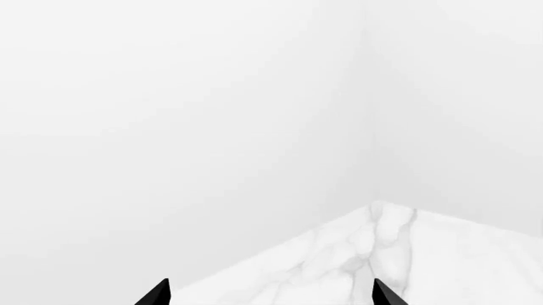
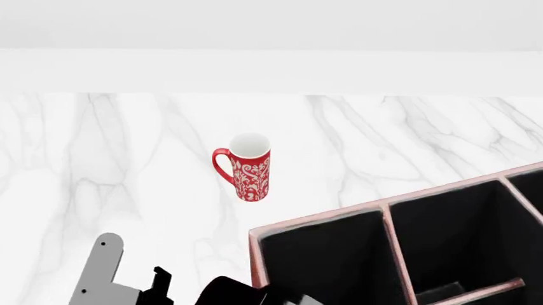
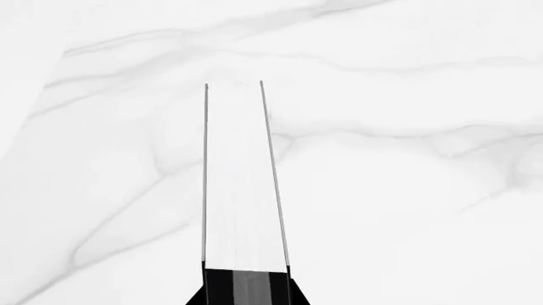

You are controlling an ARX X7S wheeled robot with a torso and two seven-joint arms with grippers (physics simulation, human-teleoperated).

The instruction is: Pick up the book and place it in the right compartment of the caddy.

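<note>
Head view: a marble table (image 2: 102, 165) bears a red patterned mug (image 2: 247, 166), upright, handle to the left, standing apart from and to the far left of the caddy (image 2: 316, 217); the caddy fills the near right, its black compartments parted by thin dividers. At the near edge, left of the caddy, grey and black arm links (image 2: 106, 270) enter the view; neither gripper shows there. Right wrist view: the right gripper (image 3: 246, 289) is clamped on the book (image 3: 241, 190), seen edge-on, white pages between two thin dark cover lines, held over bare marble. Left wrist view: the left gripper (image 1: 271, 293) shows two black fingertips (image 1: 157, 293) set well apart, nothing between them, pointing toward a table corner and white wall.
</note>
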